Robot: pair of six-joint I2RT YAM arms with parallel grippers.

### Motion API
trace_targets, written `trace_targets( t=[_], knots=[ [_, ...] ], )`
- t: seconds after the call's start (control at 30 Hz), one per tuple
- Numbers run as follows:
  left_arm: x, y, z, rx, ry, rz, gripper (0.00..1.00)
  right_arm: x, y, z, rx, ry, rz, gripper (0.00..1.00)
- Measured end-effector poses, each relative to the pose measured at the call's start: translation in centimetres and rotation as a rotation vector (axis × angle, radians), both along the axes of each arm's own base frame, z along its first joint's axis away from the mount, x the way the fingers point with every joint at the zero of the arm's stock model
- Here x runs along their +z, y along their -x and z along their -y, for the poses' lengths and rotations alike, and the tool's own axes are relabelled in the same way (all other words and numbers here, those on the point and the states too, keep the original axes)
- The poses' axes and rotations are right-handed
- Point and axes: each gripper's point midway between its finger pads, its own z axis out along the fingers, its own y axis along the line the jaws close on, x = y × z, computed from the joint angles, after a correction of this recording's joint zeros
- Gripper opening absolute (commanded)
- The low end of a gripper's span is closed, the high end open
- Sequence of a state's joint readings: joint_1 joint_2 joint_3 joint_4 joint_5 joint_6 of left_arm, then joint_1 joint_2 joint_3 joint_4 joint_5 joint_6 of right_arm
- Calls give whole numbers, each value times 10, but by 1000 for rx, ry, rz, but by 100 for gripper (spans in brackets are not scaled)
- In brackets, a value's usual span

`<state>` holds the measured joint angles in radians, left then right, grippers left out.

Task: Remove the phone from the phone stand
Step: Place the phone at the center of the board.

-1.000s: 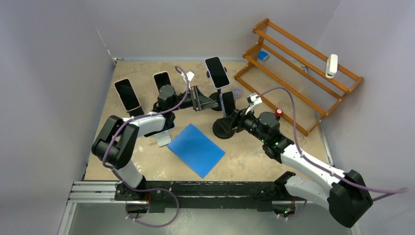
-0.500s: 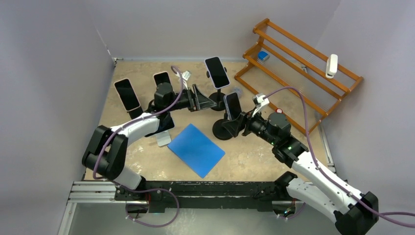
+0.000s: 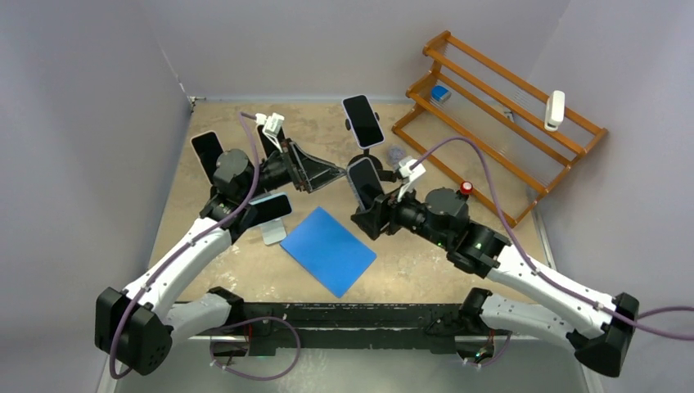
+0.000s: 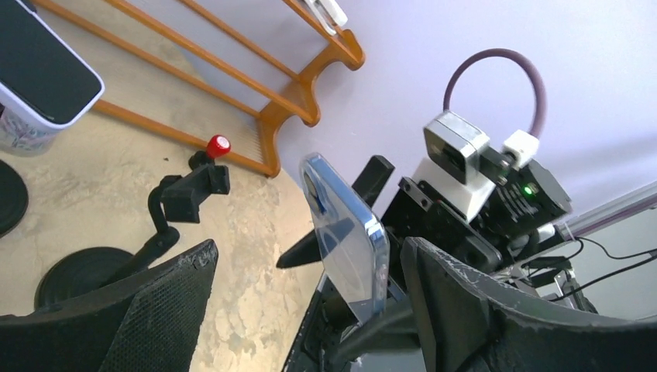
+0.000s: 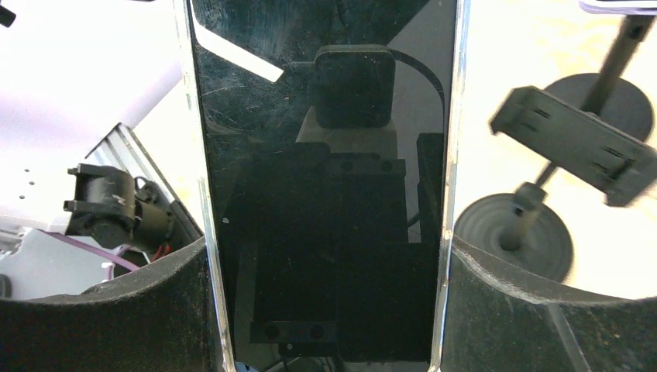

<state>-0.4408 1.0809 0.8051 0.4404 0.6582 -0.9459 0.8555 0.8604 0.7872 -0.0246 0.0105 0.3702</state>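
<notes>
The phone (image 3: 362, 182), dark-screened in a clear case, is gripped by its two long edges in my right gripper (image 3: 370, 205), above the table and off any stand. In the right wrist view the phone (image 5: 325, 194) fills the gap of the right gripper (image 5: 325, 310), with both pads (image 5: 116, 325) against its edges. The empty black phone stand (image 4: 194, 190) shows beyond; its clamp (image 5: 573, 147) holds nothing. My left gripper (image 3: 331, 172) is open just left of the phone (image 4: 349, 248), its fingers (image 4: 155, 310) well apart and not touching it.
Other phones sit on stands at the back: a tall one (image 3: 362, 120) and one at the left (image 3: 211, 155). Another phone (image 3: 270, 206) lies low by my left arm. A blue sheet (image 3: 329, 250) lies in front. A wooden rack (image 3: 499, 123) stands back right.
My left gripper opened and drew back to the left. The right gripper carried the phone leftwards, away from the empty black phone stand.
</notes>
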Motion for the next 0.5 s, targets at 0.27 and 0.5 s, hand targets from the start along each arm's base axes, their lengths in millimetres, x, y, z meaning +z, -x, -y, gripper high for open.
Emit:
trace_targets(
  t=[0.27,0.5],
  knots=[
    [8,23,-14,27,-50,-20,82,-1,0,-38,-62,22,-23,0],
    [2,28,-16,40,-93,-61,71,-16,-5,-65,-119,54,-51,0]
  ],
)
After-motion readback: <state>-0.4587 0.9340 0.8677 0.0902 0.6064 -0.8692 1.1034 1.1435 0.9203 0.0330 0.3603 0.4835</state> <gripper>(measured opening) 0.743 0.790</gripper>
